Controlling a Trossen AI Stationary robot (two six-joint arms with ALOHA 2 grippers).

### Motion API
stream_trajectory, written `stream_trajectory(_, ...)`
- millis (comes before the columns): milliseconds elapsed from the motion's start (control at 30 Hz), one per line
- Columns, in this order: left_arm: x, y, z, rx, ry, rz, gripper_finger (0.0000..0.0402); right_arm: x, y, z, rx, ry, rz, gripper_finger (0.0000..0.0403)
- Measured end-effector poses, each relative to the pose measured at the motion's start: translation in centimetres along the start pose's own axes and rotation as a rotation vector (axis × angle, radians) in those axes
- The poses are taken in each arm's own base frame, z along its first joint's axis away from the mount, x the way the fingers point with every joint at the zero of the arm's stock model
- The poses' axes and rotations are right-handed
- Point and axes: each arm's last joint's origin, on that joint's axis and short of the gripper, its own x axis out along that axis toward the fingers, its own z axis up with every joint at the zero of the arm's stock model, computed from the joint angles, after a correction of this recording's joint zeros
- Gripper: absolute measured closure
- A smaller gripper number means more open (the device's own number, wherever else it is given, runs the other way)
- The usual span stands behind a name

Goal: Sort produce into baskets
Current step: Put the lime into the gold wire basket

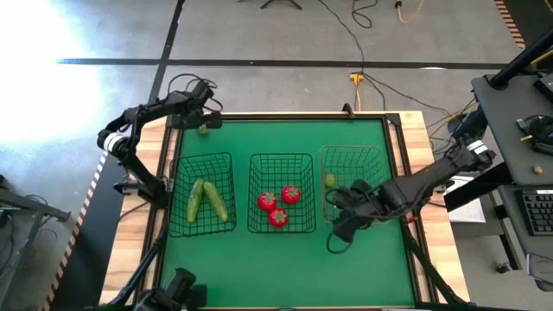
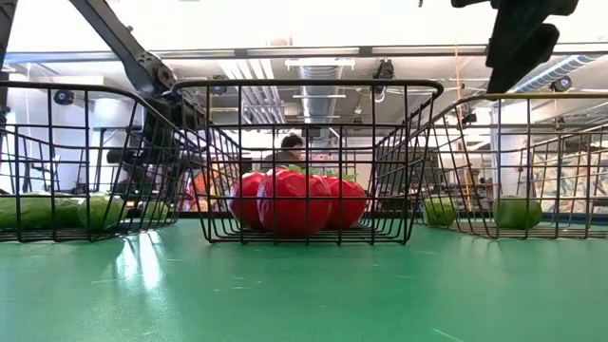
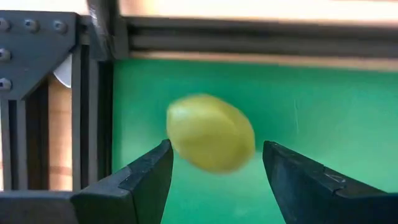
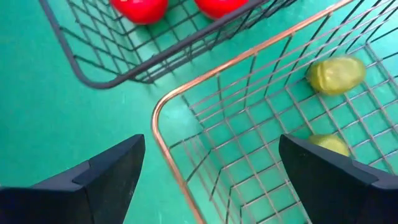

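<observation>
Sorting was nearly done: both cucumbers point(image 1: 206, 200) and three tomatoes point(image 1: 278, 205) were binned, and two limes lay in the tan basket point(image 1: 380, 155). Your left gripper point(image 3: 214, 180), fingers spread, bracketed the last lime point(image 3: 210, 132) far beyond that basket; you needed to close, then carry. The right gripper point(image 4: 211, 168) hung open over the tan basket's corner.

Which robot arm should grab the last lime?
The left. Its open left gripper is already right at the loose lime near the table's far-left corner. The right gripper is open over the copper basket.
</observation>
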Motion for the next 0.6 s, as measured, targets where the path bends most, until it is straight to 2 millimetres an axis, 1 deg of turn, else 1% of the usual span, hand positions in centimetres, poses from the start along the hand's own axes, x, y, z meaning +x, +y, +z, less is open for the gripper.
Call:
stream_trajectory(133,0.1,-0.4,0.0,-0.097,-0.017,-0.011,0.017,-0.1,0.3,-0.4,-0.018,0.003,0.006,0.0039)
stream_trajectory(300,-0.3,-1.3,-0.6,-0.117,-0.036,-0.009,0.017,-0.1,0.3,-0.4,-0.073,0.003,0.003,0.0039)
stream_trajectory(433,-0.7,-2.6,-1.4,-0.187,-0.102,0.035,0.017,0.0,0.2,-0.5,-0.141,0.001,-0.007,0.0039)
stream_trajectory(600,-1.3,-4.1,-2.5,-0.3,-0.229,0.087,0.017,0.1,0.1,-0.6,-0.201,0.007,-0.016,0.0039)
